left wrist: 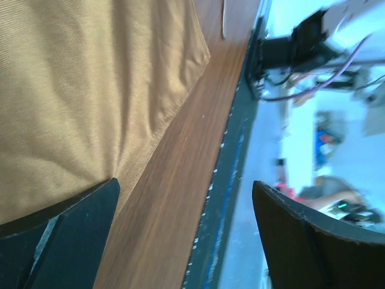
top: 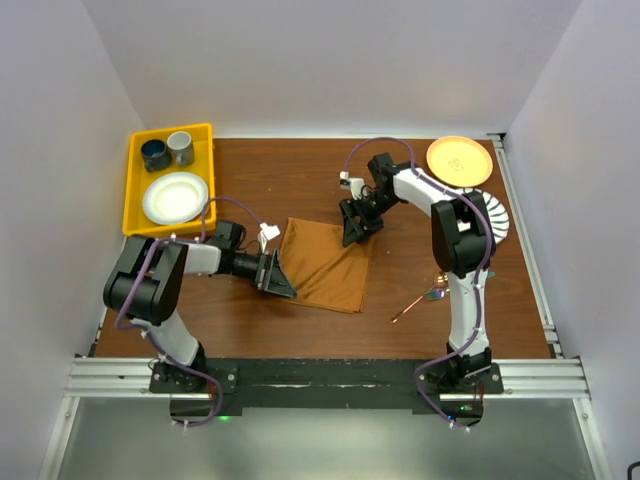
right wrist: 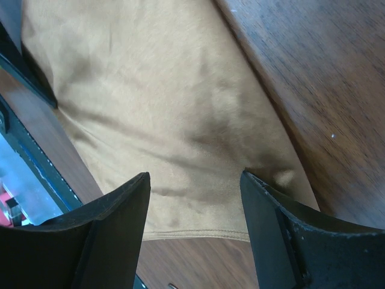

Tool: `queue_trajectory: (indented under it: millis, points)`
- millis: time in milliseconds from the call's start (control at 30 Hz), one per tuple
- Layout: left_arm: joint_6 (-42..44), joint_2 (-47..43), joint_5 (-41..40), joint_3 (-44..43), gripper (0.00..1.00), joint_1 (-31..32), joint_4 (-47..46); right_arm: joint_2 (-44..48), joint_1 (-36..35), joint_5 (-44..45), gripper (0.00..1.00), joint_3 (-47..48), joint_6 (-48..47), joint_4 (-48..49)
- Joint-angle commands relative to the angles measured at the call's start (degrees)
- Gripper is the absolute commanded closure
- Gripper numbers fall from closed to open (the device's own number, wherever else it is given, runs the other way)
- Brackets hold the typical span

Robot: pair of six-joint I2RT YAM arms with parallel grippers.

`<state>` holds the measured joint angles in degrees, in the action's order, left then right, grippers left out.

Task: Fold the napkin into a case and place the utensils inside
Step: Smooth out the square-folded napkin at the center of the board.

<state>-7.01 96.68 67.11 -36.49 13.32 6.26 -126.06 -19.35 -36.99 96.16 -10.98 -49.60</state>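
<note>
No legible text, labels or nos. anywhere; faint marks on yellow plate point(top: 459, 160) maybe print, too small.

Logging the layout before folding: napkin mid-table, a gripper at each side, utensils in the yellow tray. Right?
No. The utensils lie on the table right of the napkin, not in the yellow tray, as the top external view shows. The napkin does lie mid-table between the left gripper and right gripper.

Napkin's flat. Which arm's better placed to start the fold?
Left, probably: the left gripper is open astride the napkin edge, one finger over cloth, one off it. The right gripper has both fingers over cloth.
</note>
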Motion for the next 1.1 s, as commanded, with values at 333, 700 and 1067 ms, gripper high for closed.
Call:
queue_trajectory:
  millis: [333, 700, 1067]
  points:
    - [0.86, -6.49, -1.55, -4.81, 0.00, -1.46, 0.96, 2.31, -0.42, 4.31, 0.34, -0.53, -4.22, -0.23]
    - [-29.97, -2.64, 1.53, -3.18, 0.00, -0.76, -33.47, 5.74, -0.86, -1.15, 0.33, 1.93, -2.46, -2.43]
    - [-31.84, 0.15, -3.65, 7.14, 0.00, 1.18, -35.71, 3.99, -1.48, 0.78, 0.33, -2.29, -2.46, -0.50]
